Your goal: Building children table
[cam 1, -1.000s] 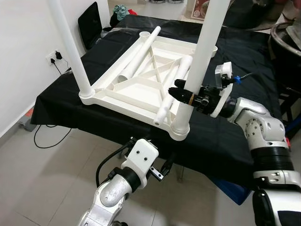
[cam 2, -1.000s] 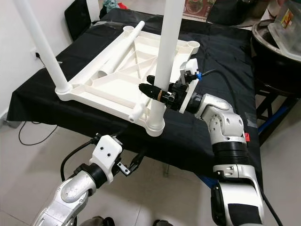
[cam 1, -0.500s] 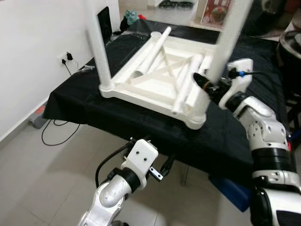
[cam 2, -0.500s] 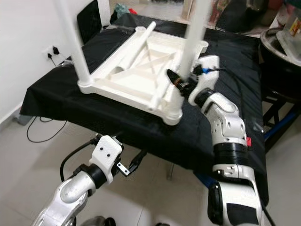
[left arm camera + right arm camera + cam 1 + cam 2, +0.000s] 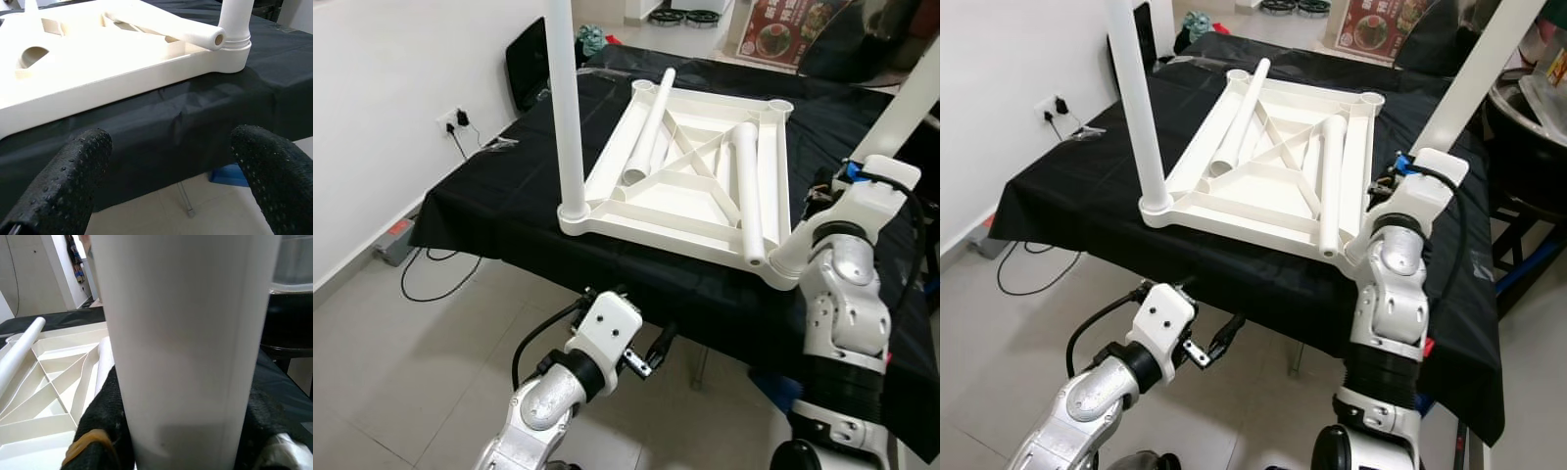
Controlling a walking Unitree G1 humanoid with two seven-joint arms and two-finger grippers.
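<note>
A black cloth (image 5: 499,201) drapes the tabletop before you, hanging over its near edge above a pale tiled floor (image 5: 401,382). On the white wall (image 5: 382,88) to your left, a plug sits in a socket (image 5: 453,120), its black cable (image 5: 431,291) looping across the tiles. A dark chair back (image 5: 522,61) stands at the far corner, a red poster (image 5: 786,18) beyond, and a blue object (image 5: 230,175) lies under the tabletop.
</note>
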